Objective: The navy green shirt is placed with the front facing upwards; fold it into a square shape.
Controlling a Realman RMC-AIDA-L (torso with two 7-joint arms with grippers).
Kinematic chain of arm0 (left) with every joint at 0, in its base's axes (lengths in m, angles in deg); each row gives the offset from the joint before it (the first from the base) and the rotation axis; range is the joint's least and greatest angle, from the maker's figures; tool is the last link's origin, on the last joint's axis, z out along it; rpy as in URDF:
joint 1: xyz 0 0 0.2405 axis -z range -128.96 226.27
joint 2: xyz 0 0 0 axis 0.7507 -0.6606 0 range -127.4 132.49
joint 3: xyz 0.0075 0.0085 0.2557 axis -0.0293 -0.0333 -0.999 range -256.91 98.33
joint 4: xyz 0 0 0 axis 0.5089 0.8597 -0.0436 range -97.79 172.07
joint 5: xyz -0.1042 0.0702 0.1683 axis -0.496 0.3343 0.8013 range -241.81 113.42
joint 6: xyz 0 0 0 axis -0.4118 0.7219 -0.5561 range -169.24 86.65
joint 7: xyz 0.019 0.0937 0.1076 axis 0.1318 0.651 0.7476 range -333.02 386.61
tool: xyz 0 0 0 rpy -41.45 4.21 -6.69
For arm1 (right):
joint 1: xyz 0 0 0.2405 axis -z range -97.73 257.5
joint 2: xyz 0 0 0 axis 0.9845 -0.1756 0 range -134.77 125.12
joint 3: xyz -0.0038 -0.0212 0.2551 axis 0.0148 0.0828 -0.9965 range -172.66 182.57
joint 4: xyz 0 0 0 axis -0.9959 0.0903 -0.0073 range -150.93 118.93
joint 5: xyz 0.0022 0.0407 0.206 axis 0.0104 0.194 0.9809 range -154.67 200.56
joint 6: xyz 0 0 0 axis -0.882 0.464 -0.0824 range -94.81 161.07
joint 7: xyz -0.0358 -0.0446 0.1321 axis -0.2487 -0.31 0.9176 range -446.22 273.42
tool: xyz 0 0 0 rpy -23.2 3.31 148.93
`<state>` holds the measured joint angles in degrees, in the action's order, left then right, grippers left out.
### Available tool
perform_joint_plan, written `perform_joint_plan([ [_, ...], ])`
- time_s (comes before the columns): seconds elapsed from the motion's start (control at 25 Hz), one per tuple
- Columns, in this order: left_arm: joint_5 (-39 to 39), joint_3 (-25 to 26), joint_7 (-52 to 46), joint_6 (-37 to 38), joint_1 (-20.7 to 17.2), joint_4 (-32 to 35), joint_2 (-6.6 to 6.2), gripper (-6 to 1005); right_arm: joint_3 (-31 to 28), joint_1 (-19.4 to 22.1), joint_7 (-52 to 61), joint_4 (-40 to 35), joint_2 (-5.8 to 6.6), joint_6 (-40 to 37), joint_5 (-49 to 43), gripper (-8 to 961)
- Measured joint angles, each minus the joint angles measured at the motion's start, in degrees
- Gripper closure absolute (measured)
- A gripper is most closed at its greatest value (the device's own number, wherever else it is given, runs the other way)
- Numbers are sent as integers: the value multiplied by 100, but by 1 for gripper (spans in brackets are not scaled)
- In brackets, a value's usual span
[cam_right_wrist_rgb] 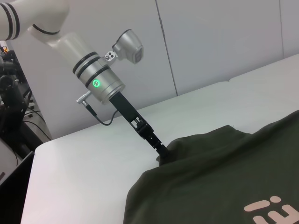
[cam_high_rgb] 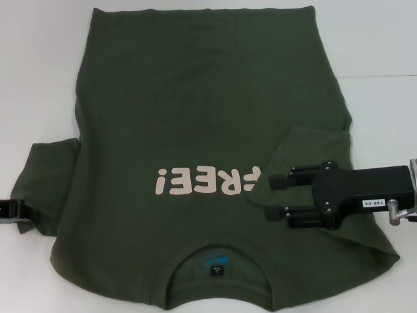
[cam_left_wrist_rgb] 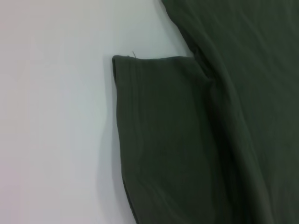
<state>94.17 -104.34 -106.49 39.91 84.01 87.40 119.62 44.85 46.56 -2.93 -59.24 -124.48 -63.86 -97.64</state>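
The navy green shirt (cam_high_rgb: 195, 111) lies flat and front up on the white table, its collar nearest me and the pale "FREE!" print (cam_high_rgb: 205, 181) readable upside down. Its right sleeve (cam_high_rgb: 306, 150) is folded in over the body. My right gripper (cam_high_rgb: 268, 195) hovers open just above that folded sleeve, beside the print, holding nothing. The left sleeve (cam_high_rgb: 49, 176) (cam_left_wrist_rgb: 163, 140) still spreads outward. My left gripper (cam_high_rgb: 14, 212) (cam_right_wrist_rgb: 161, 150) is down at that sleeve's outer edge, touching the cloth.
The white table (cam_high_rgb: 378, 52) extends around the shirt, with a seam line at the far right. A small dark label (cam_high_rgb: 217, 269) sits inside the collar. The table's left edge and cables (cam_right_wrist_rgb: 18, 121) show in the right wrist view.
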Motion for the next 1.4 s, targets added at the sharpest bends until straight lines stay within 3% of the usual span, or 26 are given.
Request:
perform_joint_plan([
  [0.72, 10, -48, 3, -47, -12, 88, 8, 967, 0, 2, -5, 0, -5, -14, 53, 280],
  [1.4, 326, 1, -151, -793, -160, 239, 30, 968, 0, -3, 3, 8, -14, 19, 53, 280],
])
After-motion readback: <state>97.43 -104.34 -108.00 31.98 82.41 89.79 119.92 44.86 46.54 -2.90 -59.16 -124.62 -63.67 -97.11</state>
